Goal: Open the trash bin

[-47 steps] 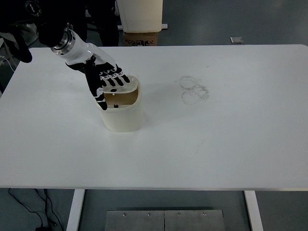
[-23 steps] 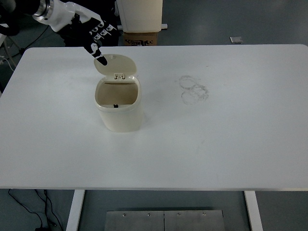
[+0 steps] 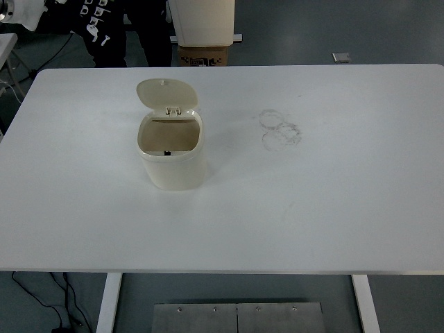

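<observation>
Trash bin (image 3: 172, 159) looks like smooth cream plastic w/ a soft semi-matt sheen; its flipped-up lid (image 3: 166, 95) has the same finish, and the inside walls look a bit darker and duller. Tabletop (image 3: 333, 194) is smooth white laminate, mostly matt, w/ faint ring-shaped smudges (image 3: 279, 129) dulling the surface right of the bin. Below the near edge, white painted metal legs (image 3: 109, 302) and a grey brushed-metal plate (image 3: 237, 317); beyond the far edge, a brown cardboard box (image 3: 203, 55), matt.

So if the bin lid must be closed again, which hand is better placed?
Left, probably: the left hand is up beyond the table's far-left corner, on the bin's side. The lid stands open. The right hand is out of view.
</observation>
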You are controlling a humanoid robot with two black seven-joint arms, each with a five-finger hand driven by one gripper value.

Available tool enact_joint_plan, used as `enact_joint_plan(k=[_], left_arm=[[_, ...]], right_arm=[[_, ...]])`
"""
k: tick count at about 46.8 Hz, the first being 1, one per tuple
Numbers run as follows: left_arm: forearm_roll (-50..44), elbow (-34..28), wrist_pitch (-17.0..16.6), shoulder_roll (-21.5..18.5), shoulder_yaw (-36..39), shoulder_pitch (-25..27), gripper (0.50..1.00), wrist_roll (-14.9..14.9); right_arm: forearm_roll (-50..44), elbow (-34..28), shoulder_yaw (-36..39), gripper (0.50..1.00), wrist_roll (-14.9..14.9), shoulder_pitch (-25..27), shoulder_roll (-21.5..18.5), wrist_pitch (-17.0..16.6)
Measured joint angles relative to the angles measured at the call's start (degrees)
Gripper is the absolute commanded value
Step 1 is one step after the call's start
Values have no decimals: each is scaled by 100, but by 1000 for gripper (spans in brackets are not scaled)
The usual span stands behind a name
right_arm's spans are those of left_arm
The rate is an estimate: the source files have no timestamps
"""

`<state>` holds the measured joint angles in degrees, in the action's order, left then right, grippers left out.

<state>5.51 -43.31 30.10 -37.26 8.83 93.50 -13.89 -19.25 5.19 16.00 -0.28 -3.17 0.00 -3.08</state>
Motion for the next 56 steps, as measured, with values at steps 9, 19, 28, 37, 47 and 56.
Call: enact_joint_plan(k=[9,19,28,37,47,56], left_arm=[[-1,384,-187,-219,-429,-567,1000,676],[-7,556,-672,-381,-950,-1415,1000,1432],[-15,746,-1068,-389,-2065,-2440,1000,1973],[-83,749,-1088,-378,-3199,-3199,1000,1989],[-1087,927,-1035,-360,-3756,-3924,1000,2012],[-1637,1039,-1006,-323,-3946,-4435,1000,2239]], right_arm=[[0,0,0,991,1,0,0,0],[0,0,0,991,1,1,0,0],[0,0,0,991,0,0,0,0],[0,0,0,991,1,1,0,0],[0,0,0,991,1,0,0,0],[0,0,0,991,1,0,0,0]])
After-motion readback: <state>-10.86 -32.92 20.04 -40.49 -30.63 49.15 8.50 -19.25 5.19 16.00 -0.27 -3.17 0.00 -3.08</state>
